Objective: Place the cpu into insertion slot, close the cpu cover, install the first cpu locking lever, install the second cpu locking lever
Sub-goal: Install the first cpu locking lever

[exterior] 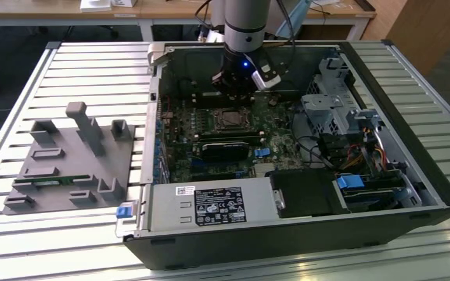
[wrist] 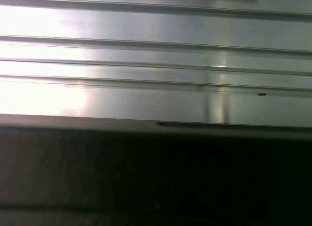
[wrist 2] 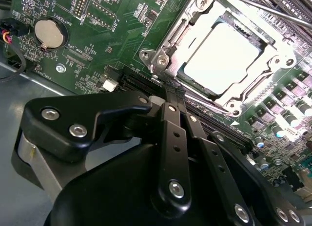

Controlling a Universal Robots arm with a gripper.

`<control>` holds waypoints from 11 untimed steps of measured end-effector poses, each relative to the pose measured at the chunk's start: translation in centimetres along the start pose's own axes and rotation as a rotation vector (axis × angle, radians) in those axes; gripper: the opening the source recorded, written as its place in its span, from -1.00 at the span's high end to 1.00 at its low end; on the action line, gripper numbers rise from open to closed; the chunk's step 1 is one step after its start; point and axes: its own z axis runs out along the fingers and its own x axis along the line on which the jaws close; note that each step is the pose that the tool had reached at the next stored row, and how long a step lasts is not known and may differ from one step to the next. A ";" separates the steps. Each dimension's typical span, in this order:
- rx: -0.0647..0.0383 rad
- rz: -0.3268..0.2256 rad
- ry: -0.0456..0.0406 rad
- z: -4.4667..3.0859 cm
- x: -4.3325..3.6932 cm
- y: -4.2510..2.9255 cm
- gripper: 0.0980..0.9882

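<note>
Closest to the lens in the second wrist view, the black linkage of the gripper (wrist 2: 171, 92) runs up to two fingers pressed together with nothing between them, their tips just beside a corner of the insertion slot (wrist 2: 163, 58). The cpu (wrist 2: 222, 55), its pale metal top catching the light, sits seated in that slot, and the cpu cover (wrist 2: 253, 87) lies flat around it as a silvery frame. A thin locking lever (wrist 2: 273, 9) runs along the far edge of the socket. A round coin cell battery (wrist 2: 48, 32) sits on the green motherboard (wrist 2: 112, 46) well apart from the socket.

In the exterior view, the arm reaches down into the open computer case (exterior: 287, 234), the gripper (exterior: 237, 96) hovering just behind the socket (exterior: 229, 119). A grey fixture tray (exterior: 68, 170) rests on the slatted aluminium table (exterior: 92, 64) at the exterior view's left of the case.
</note>
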 end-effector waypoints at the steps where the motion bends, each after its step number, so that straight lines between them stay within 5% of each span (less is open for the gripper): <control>1: 0.000 0.000 0.0002 -0.03 0.00 0.00 0.98; 11: 0.011 0.000 0.0005 -0.01 0.00 0.00 0.98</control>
